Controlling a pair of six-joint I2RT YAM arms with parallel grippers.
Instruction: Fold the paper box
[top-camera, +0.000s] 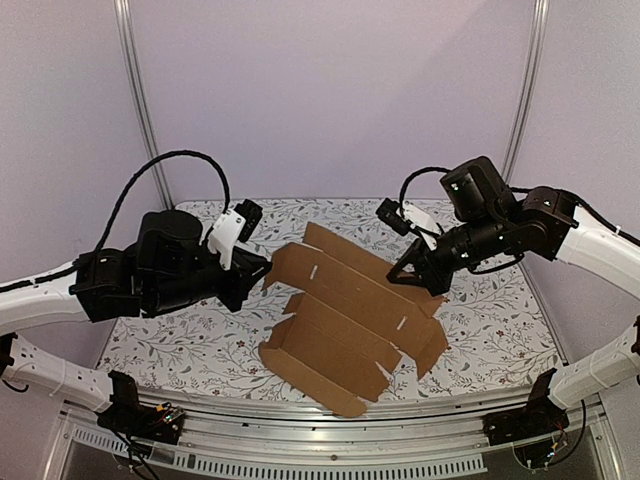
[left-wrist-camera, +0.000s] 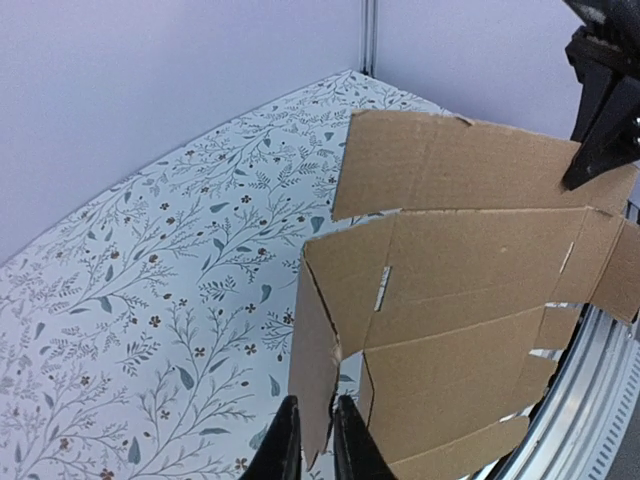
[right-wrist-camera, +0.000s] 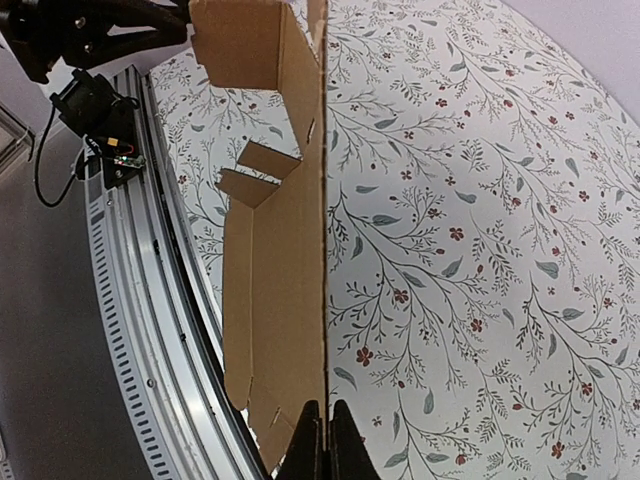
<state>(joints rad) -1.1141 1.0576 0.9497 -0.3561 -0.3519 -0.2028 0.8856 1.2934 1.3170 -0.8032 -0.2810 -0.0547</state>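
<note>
The paper box (top-camera: 350, 310) is a brown die-cut cardboard sheet held up in the air above the middle of the table, its flaps partly raised. My left gripper (top-camera: 262, 268) is at its left end. In the left wrist view the two fingers (left-wrist-camera: 312, 440) stand close on either side of an upright side flap (left-wrist-camera: 318, 350) of the box (left-wrist-camera: 470, 300). My right gripper (top-camera: 405, 275) is at the far right edge. In the right wrist view it (right-wrist-camera: 326, 440) is shut on the thin edge of the cardboard (right-wrist-camera: 275, 290), which stands up on edge.
A floral tablecloth (top-camera: 200, 340) covers the table. A metal rail (top-camera: 330, 425) runs along the near edge, with the arm bases (top-camera: 140, 405) at its ends. Pale walls and two upright posts (top-camera: 140, 100) close in the back.
</note>
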